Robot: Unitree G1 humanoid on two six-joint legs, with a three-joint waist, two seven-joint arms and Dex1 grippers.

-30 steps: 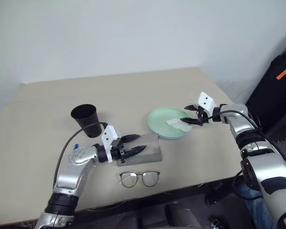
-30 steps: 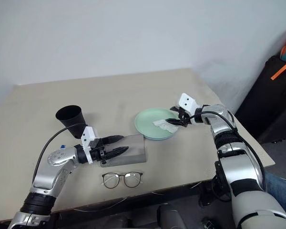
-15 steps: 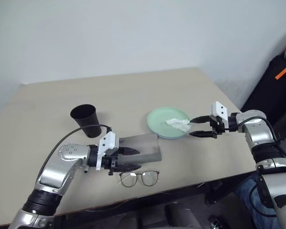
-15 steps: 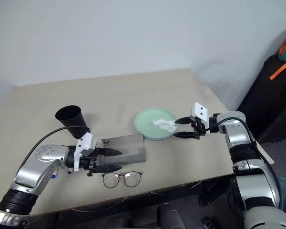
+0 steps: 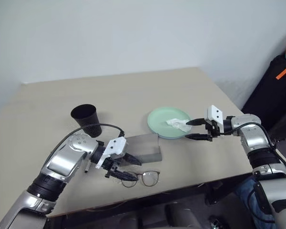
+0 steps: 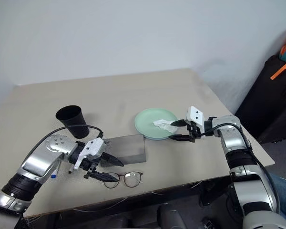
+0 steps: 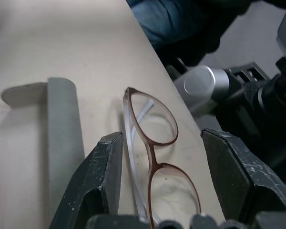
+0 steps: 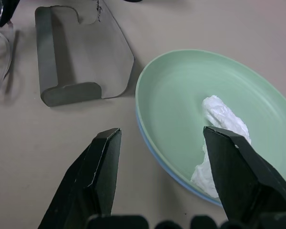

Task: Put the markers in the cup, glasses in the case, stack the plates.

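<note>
While both arms reach inward over the beige tabletop, the left gripper hangs low at the near side with its two black fingers spread apart and nothing between them. Its fingertips point toward the robot's right, at the glasses, which lie flat just beyond the tips, near the front edge. In the left wrist view the glasses are framed between the two fingers without touching them; their long axis, from lens to lens, runs along the same line as the gripper points.

Just behind this gripper lies the case, grey, its translucent lid open. Its long axis runs across the tabletop from left to right, roughly parallel to the glasses. Farther back and to the left of the gripper stands the cup, upright, its wide rim up. A marker with a blue end lies beside the left forearm; I cannot tell which way it points.

The right gripper is about half open too and holds nothing. It points toward the robot's left, at the plates, and its tips hover at their near right rim. The mint green plate sits on the light blue one, whose edge shows beneath in the right wrist view. A crumpled white tissue lies in the green plate, just ahead of the upper finger.
</note>
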